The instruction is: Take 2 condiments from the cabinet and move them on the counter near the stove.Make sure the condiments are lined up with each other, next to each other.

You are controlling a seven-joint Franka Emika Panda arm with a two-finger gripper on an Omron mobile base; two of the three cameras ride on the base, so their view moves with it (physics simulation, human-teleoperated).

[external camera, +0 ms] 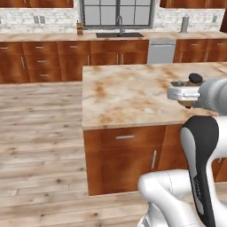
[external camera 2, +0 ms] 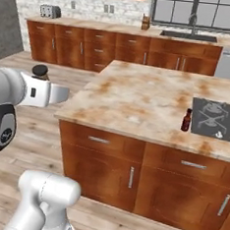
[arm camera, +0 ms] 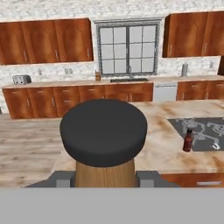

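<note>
Hand (arm camera: pixel 104 177) clamped on short tan shaker with black top (arm camera: pixel 103 140), slim dark red sauce bottle (arm camera: pixel 187 141) at three o'clock, upright on beige marbled stone desk (arm camera: pixel 159 148) beside flat black cooktop (arm camera: pixel 203 131).

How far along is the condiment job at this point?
Done: the slim dark red sauce bottle stands on the beige marbled counter beside the black cooktop. In hand: the gripper is shut on the short tan shaker with a dark top, carried in the air. Left: set the shaker down next to the bottle, in line with it.
</note>
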